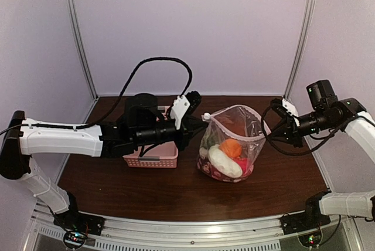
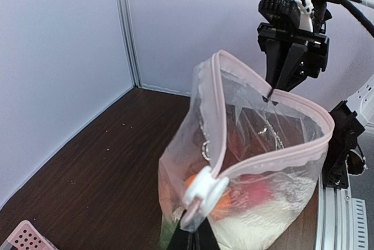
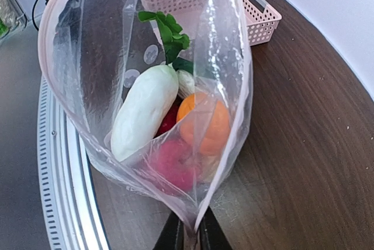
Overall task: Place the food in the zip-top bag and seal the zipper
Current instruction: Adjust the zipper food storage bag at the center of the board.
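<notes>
All the food (image 3: 143,113) sits inside the zip-top bag (image 1: 234,123), standing on the surface (image 1: 117,186) with its zipper (image 2: 280,156) gaping. My left gripper (image 2: 193,235) pinches the bag under the white slider (image 2: 204,187), my right gripper (image 3: 188,229) the opposite corner. If either thin pinch slips, I reckon the bag slumps.

We note a pink slatted basket (image 1: 151,158) standing upright on the dark wooden table (image 1: 176,195), left of centre. Pale lilac walls (image 1: 193,28) enclose three sides. A metal rail (image 1: 193,234) lines the near edge.

zip-top bag (image 1: 237,125) mouth gaping upward (food (image 1: 225,160) heaped low inside), pink basket (image 1: 151,158) near left
</notes>
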Controlling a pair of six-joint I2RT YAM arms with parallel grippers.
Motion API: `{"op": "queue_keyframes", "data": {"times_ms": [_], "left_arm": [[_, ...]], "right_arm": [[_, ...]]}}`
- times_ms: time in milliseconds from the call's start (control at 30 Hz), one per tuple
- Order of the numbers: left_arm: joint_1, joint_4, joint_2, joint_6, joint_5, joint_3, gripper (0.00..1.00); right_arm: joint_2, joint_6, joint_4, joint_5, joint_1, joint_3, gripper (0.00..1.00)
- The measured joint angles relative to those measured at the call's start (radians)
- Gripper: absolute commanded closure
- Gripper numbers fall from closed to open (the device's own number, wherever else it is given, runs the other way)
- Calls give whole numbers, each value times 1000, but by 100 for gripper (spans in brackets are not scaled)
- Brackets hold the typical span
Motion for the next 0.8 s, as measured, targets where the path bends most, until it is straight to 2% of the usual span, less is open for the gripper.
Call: {"op": "queue_keyframes", "data": {"times_ms": [133,367,567,633,700,800], "left_arm": [[0,-13,-3,-16,-24,0,100],[0,-67,-54,-47,-82,0,100],[0,-48,-84,-56,-94,-9,98],[0,-42,-82,-55,-93,-16,87],[0,-35,-76,-50,-90,-22,64],[1,18,-48,-44,-68,-37,42]], "right_arm": [[8,-6,-42,12,0,60,100],[33,-59,-154,117,0,327,100],[61,-128,-213,185,0,359,97],[81,-148,-229,198,0,350,97],[96,-166,-244,208,0,338,97],[103,-181,-260,210,0,325,96]]}}
